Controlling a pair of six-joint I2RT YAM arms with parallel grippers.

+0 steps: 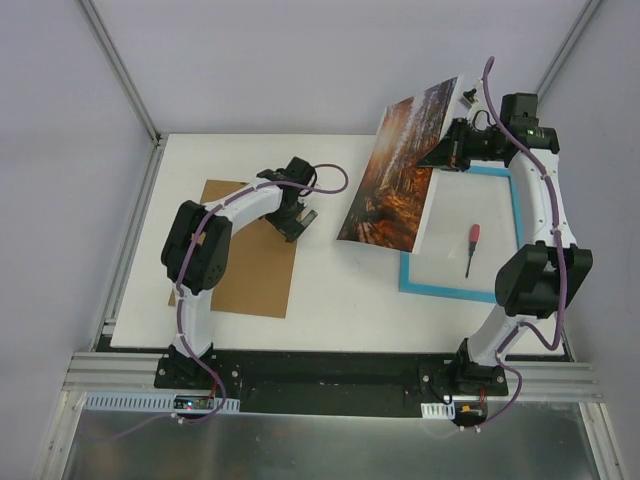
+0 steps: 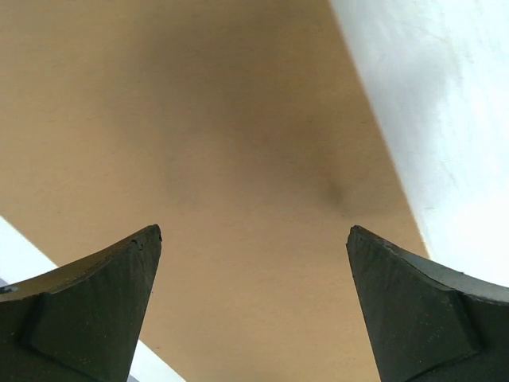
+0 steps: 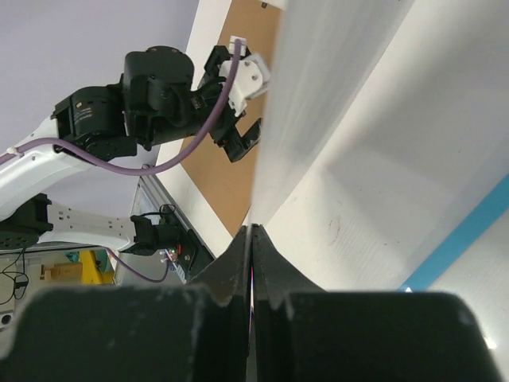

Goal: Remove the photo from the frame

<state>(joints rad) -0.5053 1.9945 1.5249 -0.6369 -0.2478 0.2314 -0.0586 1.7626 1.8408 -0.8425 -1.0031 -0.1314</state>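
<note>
One thin rectangular photo point(image 1: 400, 170), printed with an orange and brown autumn forest. One thin rectangular frame point(image 1: 450, 291), turquoise-blue. One plain brown backing board point(image 1: 250, 275), flat and rectangular. One small screwdriver point(image 1: 471, 250) with a red handle and a dark shaft. One flat white worktop point(image 1: 340, 290). Two white and black robot arms: the left arm point(image 1: 195, 250) and the right arm point(image 1: 535, 280). Four dark fingers in all, two to each arm: the left fingers point(image 2: 95, 302) show in the left wrist view, the right fingers point(image 3: 231, 263) in the right wrist view.
</note>
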